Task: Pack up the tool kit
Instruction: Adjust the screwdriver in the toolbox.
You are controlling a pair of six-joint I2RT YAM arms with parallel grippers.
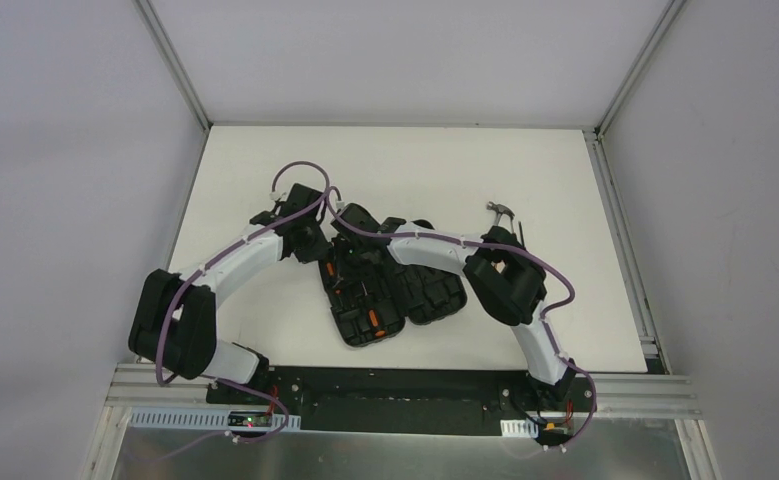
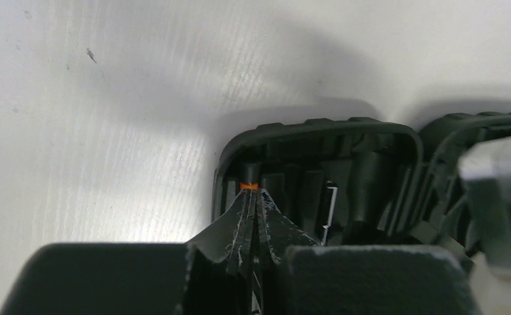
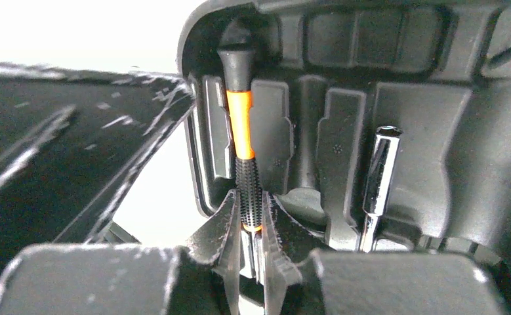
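Black, scuffed fingers of the right gripper (image 3: pixel 251 205) are seen nearest, pressed against both sides of the screwdriver (image 3: pixel 241 125). It is pinched at its knurled black grip, while its orange band and rounded cap are laid along a moulded slot. Just to the right, a chrome shaft (image 3: pixel 378 170) is seated in a slot of its own. Both are held within the case (image 3: pixel 197 46), which is spread open in the middle of the table (image 1: pixel 265 170) with its two halves side by side. At the far end of the left half, the left gripper (image 2: pixel 249 197) is found with its fingers pressed together and nothing visible between them. A small orange spot (image 2: pixel 249 186) is seen just past their tips, and whether it is touched cannot be told. From overhead, orange-marked pieces (image 1: pixel 375 320) are made out in the near end of the left half, though which tools they are cannot be told. Farthest off, the hammer (image 1: pixel 505 212) is seen lying on the table beyond the right arm, apart from the case. The packing is judged partly done: some slots are filled, the screwdriver is being seated, the hammer is not yet stowed and the case is not yet shut.
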